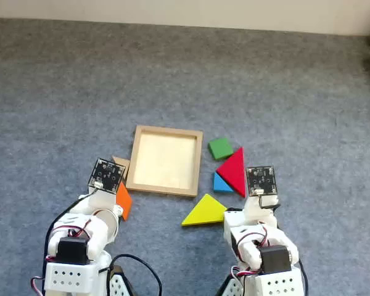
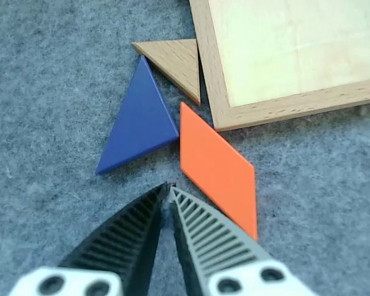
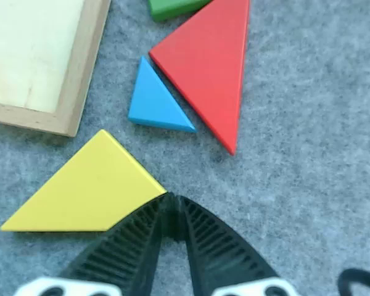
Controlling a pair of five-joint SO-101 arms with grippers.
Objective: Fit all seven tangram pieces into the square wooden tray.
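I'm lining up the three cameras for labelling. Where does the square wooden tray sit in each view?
High view: whole wooden tray, mid-picture.
Left wrist view: one tray corner, beside the orange parallelogram and plain wooden triangle.
Right wrist view: another tray corner, near the yellow triangle and light blue triangle.
Shared landmark: the tray's near rail, joining those two corners.

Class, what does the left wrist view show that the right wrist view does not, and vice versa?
Left wrist view: a dark blue triangle, an orange parallelogram, a plain wooden triangle and the left hand. Right wrist view: a yellow triangle, a light blue triangle, a red triangle, a green square and the right hand. Shared: the square wooden tray and grey carpet.
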